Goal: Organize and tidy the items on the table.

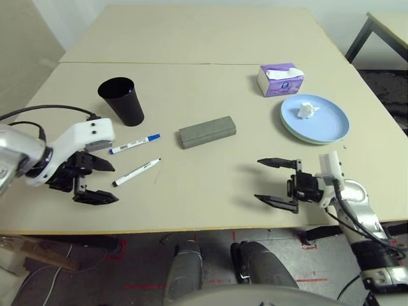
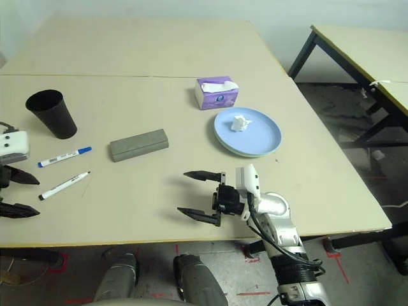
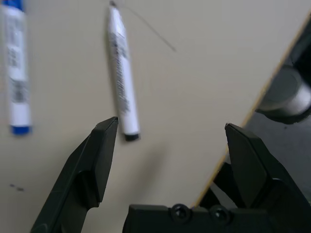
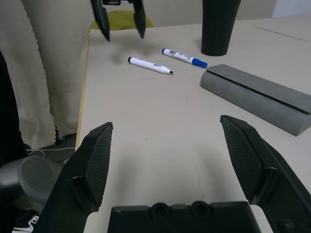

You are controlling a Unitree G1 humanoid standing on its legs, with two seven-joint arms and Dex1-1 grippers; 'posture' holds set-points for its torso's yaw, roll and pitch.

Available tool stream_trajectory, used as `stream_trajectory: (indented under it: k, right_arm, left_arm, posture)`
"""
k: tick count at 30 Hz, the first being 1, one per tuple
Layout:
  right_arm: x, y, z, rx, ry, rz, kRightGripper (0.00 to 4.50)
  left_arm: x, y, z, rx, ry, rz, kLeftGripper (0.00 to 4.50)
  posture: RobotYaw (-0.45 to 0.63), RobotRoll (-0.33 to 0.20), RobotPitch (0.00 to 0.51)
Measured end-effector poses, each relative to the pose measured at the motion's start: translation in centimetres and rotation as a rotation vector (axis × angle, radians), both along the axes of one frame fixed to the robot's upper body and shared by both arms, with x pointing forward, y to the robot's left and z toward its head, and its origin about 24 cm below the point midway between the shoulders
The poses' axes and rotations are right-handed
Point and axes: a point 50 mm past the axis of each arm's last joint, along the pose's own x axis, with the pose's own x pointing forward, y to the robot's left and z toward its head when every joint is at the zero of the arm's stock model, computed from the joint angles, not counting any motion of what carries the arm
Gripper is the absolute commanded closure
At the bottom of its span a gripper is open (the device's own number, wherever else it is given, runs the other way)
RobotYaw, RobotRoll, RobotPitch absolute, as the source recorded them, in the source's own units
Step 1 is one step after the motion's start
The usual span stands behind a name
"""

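Both grippers' jaws released over matte table [image 1: 210, 185]; slim cylindrical pens [image 1: 136, 171], slab-shaped case [image 1: 207, 132].

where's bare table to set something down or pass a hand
Free: the beige tabletop beyond the seam, and the near stretch between the grey glasses case and open right gripper. Crowded: the two white marker pens beside the black cup and open left gripper.

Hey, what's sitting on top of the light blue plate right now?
A crumpled white tissue lies on the light blue plate, toward its far side. A green rim peeks out beneath the plate's near-left edge, apparently a second plate; the rest of it is covered.
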Motion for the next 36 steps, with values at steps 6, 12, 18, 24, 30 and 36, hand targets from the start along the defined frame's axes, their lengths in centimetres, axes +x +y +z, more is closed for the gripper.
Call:
stream_trajectory:
  k: [6,12,18,24,30,36]
  right_arm:
    - [0.0,0.3,0.6,0.008,-0.006,-0.005,0.00]
    - [0.1,0.7,1.1,0.011,-0.008,-0.001,0.00]
    - [0.1,0.7,1.3,0.007,-0.006,0.002,0.00]
    - [0.0,0.9,1.6,0.006,-0.010,0.009,0.00]
    - [-0.1,1.0,1.7,0.005,-0.005,0.007,0.00]
    - [-0.2,1.1,1.8,0.007,-0.010,0.011,0.00]
  left_arm:
    - [0.5,-0.2,-2.2,-0.006,0.008,0.035,0.05]
    - [0.6,-0.5,-4.4,-0.027,0.000,0.061,0.05]
    - [1.0,-0.4,-6.0,-0.017,-0.045,0.072,0.05]
    - [1.2,-0.3,-7.2,-0.026,-0.085,0.080,0.05]
    - [1.4,-0.7,-7.7,-0.050,-0.098,0.078,1.54]
    - [1.6,-0.9,-7.5,-0.059,-0.100,0.091,3.42]
  posture:
    - [-0.08,0.000,0.149]
    - [-0.08,0.000,0.145]
    - [-0.08,0.000,0.139]
    - [-0.08,0.000,0.139]
    - [-0.08,0.000,0.144]
    - [-0.07,0.000,0.146]
